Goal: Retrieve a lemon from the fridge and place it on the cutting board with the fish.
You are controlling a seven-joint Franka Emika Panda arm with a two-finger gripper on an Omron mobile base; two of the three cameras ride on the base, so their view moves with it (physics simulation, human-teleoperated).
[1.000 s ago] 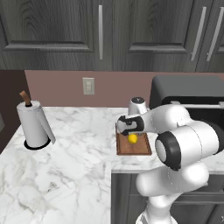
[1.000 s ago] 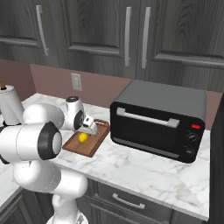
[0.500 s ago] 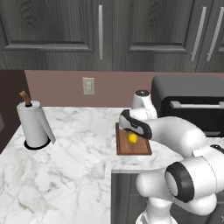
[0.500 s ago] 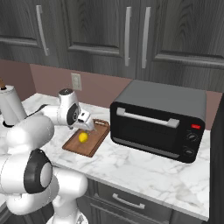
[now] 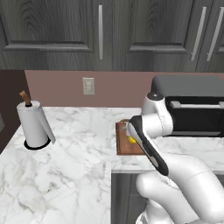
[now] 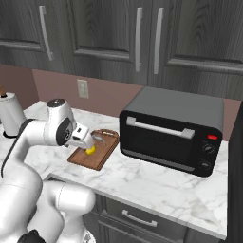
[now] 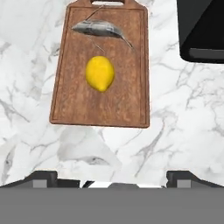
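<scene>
Your gripper (image 7: 111, 177) hangs above the counter with its jaws spread wide and nothing between them; in the hand view the two dark fingertips (image 7: 41, 177) sit far apart at the bottom edge. Directly under them you see bare white marble countertop (image 7: 175, 127).

Just ahead of the fingertips lies the cutting board (image 7: 101, 65), a reddish-brown wooden rectangle flat on the marble, its near edge closest to you and its handle end farthest away. On the board, near its middle, rests the lemon (image 7: 100, 73), clear of the fingers and touched only by the wood beneath it. Beyond the lemon, toward the handle end, lies the grey fish (image 7: 97, 29), apart from the lemon by a strip of bare wood.

Ahead and to the right of the gripper in the hand view you catch the dark corner of the toaster oven (image 7: 202, 30), standing beside the board.

From the right base view, the gripper (image 6: 90, 139) hovers over the board (image 6: 95, 151), with the lemon (image 6: 89, 151) below it and the oven (image 6: 173, 129) just beyond. In the left base view, a paper towel roll (image 5: 34, 124) stands well away on the far side of the counter, and dark cabinets (image 5: 100, 33) run above the wall.
</scene>
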